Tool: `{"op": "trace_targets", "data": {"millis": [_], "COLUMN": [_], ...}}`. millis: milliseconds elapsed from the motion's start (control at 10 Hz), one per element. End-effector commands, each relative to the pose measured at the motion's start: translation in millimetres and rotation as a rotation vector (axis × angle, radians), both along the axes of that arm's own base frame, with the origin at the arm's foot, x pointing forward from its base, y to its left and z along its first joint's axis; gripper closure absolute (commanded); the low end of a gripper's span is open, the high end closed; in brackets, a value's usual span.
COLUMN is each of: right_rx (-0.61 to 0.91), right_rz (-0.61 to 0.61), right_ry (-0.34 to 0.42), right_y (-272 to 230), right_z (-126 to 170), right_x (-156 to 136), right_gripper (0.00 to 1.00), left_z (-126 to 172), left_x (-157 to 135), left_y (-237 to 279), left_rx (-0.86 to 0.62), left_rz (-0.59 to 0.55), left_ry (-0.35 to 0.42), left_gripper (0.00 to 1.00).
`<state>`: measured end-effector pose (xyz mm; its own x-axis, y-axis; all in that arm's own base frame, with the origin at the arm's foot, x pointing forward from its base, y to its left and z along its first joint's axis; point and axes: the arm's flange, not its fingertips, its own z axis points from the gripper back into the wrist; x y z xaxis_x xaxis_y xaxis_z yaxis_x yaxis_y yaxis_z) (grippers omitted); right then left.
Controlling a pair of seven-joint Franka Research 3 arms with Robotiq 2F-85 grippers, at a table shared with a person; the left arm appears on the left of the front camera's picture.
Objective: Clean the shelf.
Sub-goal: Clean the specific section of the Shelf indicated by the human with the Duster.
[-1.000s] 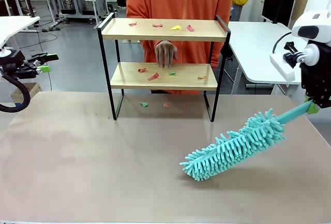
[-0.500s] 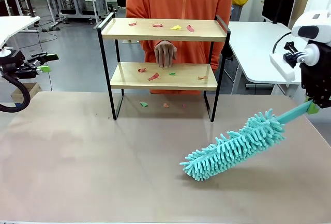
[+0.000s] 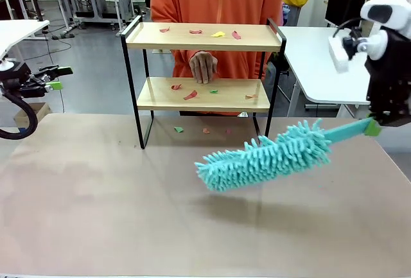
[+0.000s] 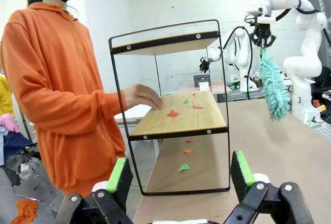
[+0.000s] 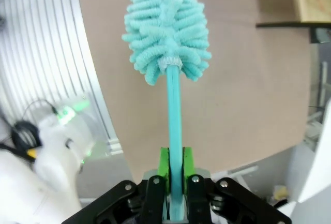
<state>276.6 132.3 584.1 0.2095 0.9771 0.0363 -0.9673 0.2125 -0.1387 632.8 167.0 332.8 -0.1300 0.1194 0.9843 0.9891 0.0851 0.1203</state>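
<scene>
Reaching in from the right of the front view, the right arm is hanging its black wrist almost straight down, and the right gripper [image 3: 371, 127] is pinching the teal handle of a fluffy teal duster [image 3: 263, 156] between its green pads. In the right wrist view these pads [image 5: 164, 163] are pressing flat on both sides of the handle, and the duster [image 5: 166, 22] is pointing away from the camera over the brown table [image 5: 243, 94]. The duster's head is floating above the table [image 3: 96, 214], its shadow lying below it, near the front right leg of the shelf [image 3: 257, 36] but apart from it. The shelf is standing upright at the far middle of the table, with coloured paper scraps [image 3: 218, 33] lying on both boards and on the table under it. The left gripper [image 3: 59, 78] is hovering beside the table's left edge, well apart from the shelf, its fingers spread wide; in its own wrist view the left gripper [image 4: 179, 172] is facing one end of the shelf [image 4: 176, 125]. The person's hand [image 3: 204, 67] is reaching in from behind the shelf between the two boards, fingers close together and pointing down.
</scene>
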Motion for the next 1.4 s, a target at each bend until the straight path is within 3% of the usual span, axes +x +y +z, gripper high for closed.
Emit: {"op": "trace_targets", "data": {"millis": [0,300,500,600,700,1100,1300], "right_rx": [0.116,0.273,0.354,0.394,0.298,0.312,0.333], "right_rz": [-0.159,-0.55,-0.583,-0.455,-0.563,-0.559,-0.704], "right_ry": [-0.013,-0.028,0.005,0.114,0.025,0.047,-0.012], "right_y": [32.5,78.0,94.5,90.1,87.4,90.6,139.7], "right_z": [12.8,20.3,26.1,35.5,22.4,24.0,17.3], "right_x": [-22.1,-46.5,-39.5,-39.7,-46.2,-45.5,-54.8], "right_gripper": [0.87,0.87,0.87,0.87,0.87,0.87,0.87], "left_z": [1.3,1.3,1.3,1.3,1.3,1.3,1.3], "left_x": [-0.7,-0.7,-0.7,-0.7,-0.7,-0.7,-0.7], "left_y": [-0.3,-0.3,-0.3,-0.3,-0.3,-0.3,-0.3], "left_rx": [0.005,0.005,0.005,0.005,0.005,0.005,0.005], "left_rz": [0.001,0.001,0.001,0.001,0.001,0.001,0.001], "left_ry": [-0.015,-0.015,-0.015,-0.015,-0.015,-0.015,-0.015], "left_gripper": [0.0,0.0,0.0,0.0,0.0,0.0,0.0]}}
